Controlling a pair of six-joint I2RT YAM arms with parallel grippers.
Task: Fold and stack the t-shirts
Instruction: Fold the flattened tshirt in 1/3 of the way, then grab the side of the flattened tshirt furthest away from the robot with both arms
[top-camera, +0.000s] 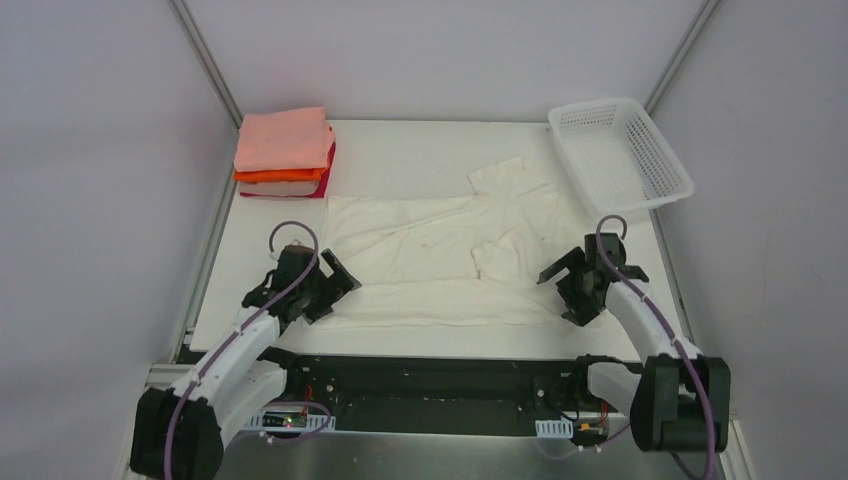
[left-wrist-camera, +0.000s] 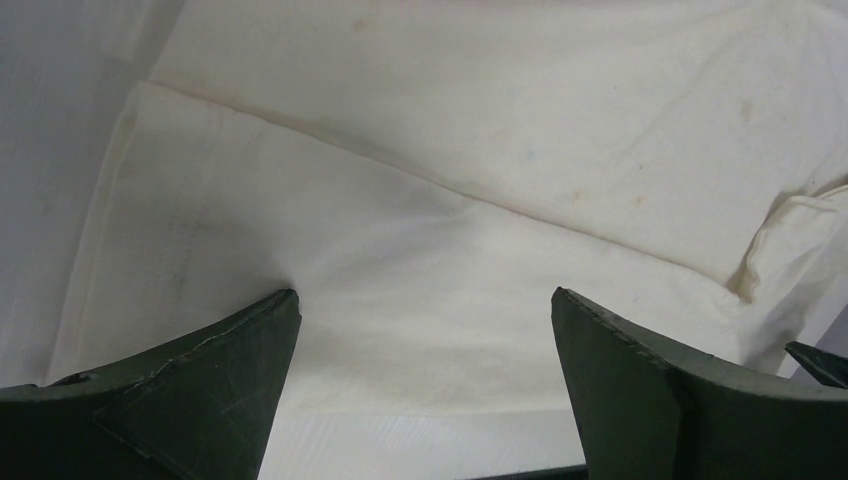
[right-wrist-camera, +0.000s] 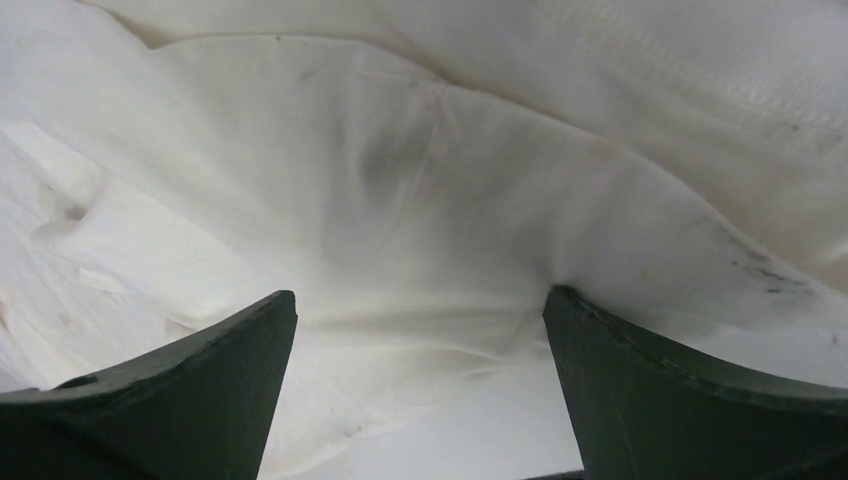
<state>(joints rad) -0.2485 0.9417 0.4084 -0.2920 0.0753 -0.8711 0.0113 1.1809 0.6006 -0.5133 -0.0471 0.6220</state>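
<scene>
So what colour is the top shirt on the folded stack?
The top shirt is salmon pink, clearest in the top external view.

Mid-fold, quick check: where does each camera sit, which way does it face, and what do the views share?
Top external: above and behind the bases, looking down and forward over the table; both arms, left gripper, right gripper, shirt, folded stack and basket show.
Left wrist: on the left wrist, looking down past its open fingers at the shirt's folded edge.
Right wrist: on the right wrist, looking down past its open fingers at rumpled shirt cloth.
Shared: all three see the shirt.
</scene>
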